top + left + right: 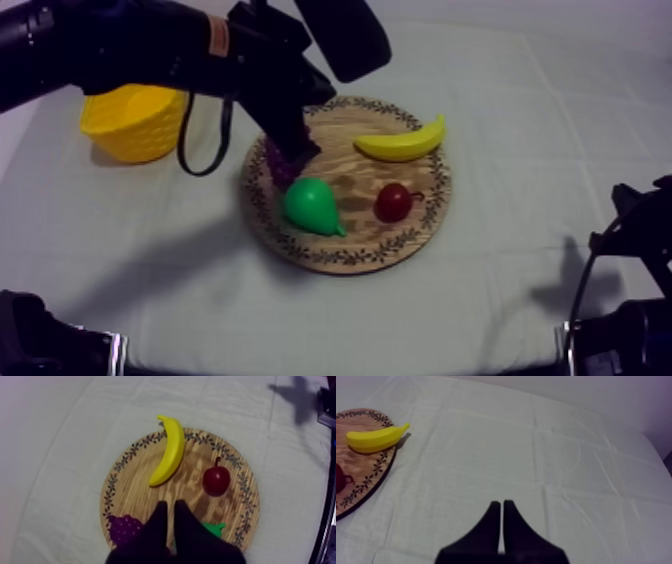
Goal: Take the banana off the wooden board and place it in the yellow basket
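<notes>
Yellow plastic basket [135, 122] is set near round patterned wooden board [345, 258]; curved yellow banana [403, 143] is laid at board's rim. Left tool [169, 505] and right tool [501, 503] are far apart.

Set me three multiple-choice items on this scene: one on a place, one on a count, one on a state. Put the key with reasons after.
1. The banana lies: A held in the air; B on the wooden board; C on the floor.
2. Fruits on the board: A two; B three; C four.
3. The left claw is: A shut on nothing; B shut on the banana; C wide open.

Key:
1 B: it rests on the board near its rim.
2 C: banana, pear, grapes, small red fruit.
3 A: its fingers lie together as a narrow wedge over the board.
</notes>
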